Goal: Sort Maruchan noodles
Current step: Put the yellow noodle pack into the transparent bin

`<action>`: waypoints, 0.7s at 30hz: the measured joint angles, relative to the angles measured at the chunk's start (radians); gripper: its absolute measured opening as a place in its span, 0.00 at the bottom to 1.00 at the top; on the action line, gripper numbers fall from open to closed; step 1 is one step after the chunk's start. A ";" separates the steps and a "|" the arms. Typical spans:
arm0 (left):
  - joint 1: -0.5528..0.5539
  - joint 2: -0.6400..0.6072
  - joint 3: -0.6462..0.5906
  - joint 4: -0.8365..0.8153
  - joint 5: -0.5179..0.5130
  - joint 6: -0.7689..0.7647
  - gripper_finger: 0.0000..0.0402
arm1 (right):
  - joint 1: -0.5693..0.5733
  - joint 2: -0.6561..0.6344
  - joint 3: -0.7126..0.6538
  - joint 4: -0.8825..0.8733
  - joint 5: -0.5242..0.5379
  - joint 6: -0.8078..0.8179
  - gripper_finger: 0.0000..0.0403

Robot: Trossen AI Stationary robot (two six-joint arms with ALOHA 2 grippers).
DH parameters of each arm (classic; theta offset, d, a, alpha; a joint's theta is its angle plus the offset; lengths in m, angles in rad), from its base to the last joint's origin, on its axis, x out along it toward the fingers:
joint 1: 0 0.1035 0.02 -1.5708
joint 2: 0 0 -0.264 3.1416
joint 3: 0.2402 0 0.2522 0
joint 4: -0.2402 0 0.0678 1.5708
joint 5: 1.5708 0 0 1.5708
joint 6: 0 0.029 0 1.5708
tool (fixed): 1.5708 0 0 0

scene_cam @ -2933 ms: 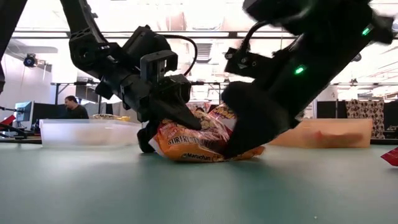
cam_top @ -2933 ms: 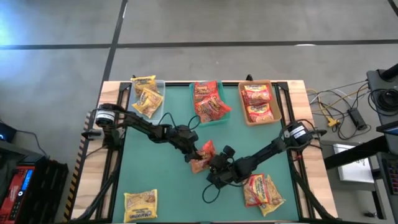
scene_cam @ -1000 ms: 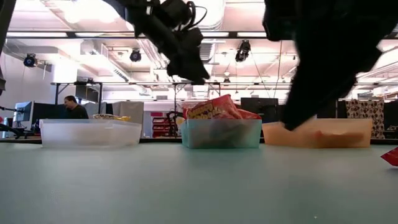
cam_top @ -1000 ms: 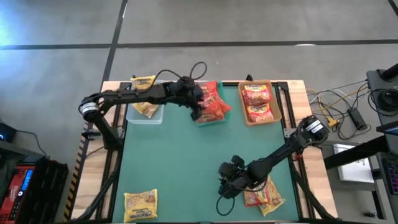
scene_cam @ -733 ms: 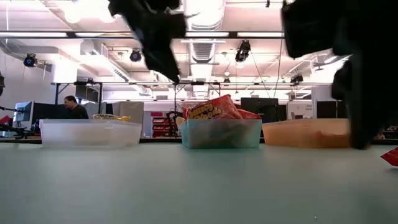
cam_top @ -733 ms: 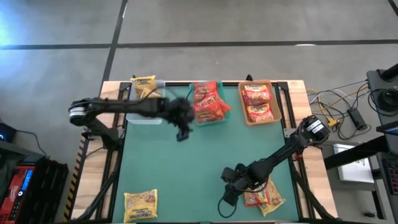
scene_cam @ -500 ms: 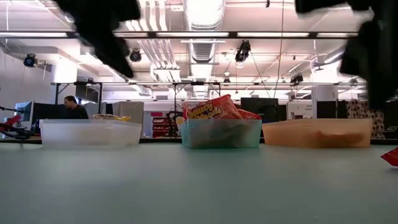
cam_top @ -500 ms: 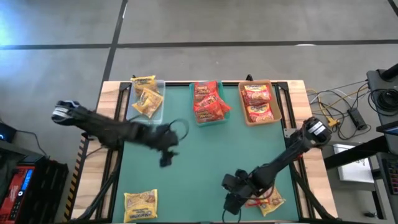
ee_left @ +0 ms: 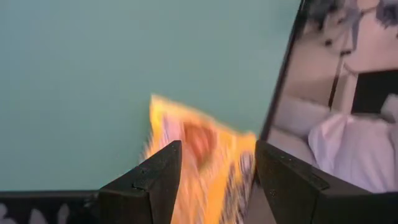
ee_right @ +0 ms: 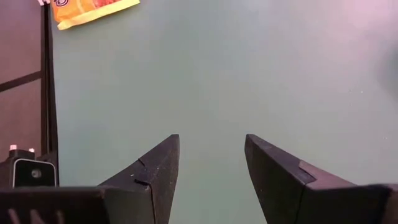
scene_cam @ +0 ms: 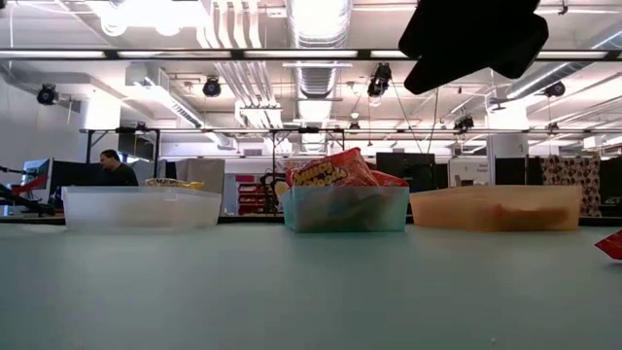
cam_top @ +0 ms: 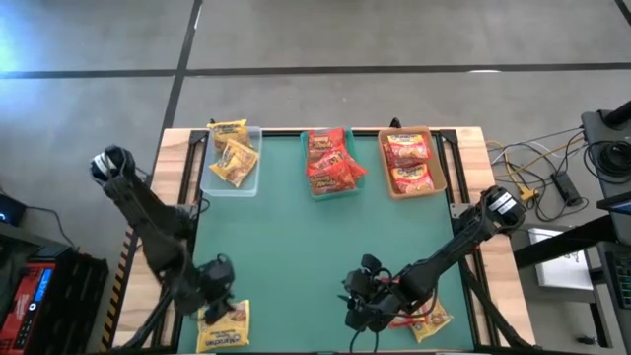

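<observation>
My left gripper (cam_top: 217, 296) hovers open over a yellow noodle packet (cam_top: 224, 325) that lies flat at the table's near left corner. In the left wrist view the packet (ee_left: 199, 155) shows blurred beyond the open fingers (ee_left: 165, 171). My right gripper (cam_top: 353, 308) stands open above bare table at the near right, beside orange-red packets (cam_top: 422, 318) lying flat. Nothing is between its fingers (ee_right: 161, 162). In the low view only the right arm's dark body (scene_cam: 476, 34) shows, at the top.
Along the far edge stand three trays: a clear tray (cam_top: 254, 177) with yellow packets, a teal tray (cam_top: 308, 192) heaped with red packets, and a tan tray (cam_top: 385, 168) with red packets. A red packet's corner (scene_cam: 612, 243) shows at the low view's right edge.
My left gripper has swept fast from over the teal tray toward the table's near left corner, rolling its wrist, and now stands over the yellow packet. My right gripper has risen a little beside the near right packets. A red packet has moved from mid-table to the teal tray.
</observation>
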 joint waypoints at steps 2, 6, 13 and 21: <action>-0.065 0.033 0.016 -0.005 0.021 -0.086 0.47 | 0.000 0.000 0.000 0.000 0.002 0.014 0.43; -0.152 0.112 0.073 -0.005 0.049 -0.184 0.47 | 0.000 0.000 0.000 0.000 0.003 0.020 0.43; -0.214 0.293 0.232 -0.031 0.130 -0.174 0.47 | 0.000 0.000 0.000 0.001 0.003 0.023 0.43; -0.200 0.468 0.397 -0.350 0.145 -0.159 0.47 | 0.000 0.000 0.000 0.007 0.002 0.037 0.43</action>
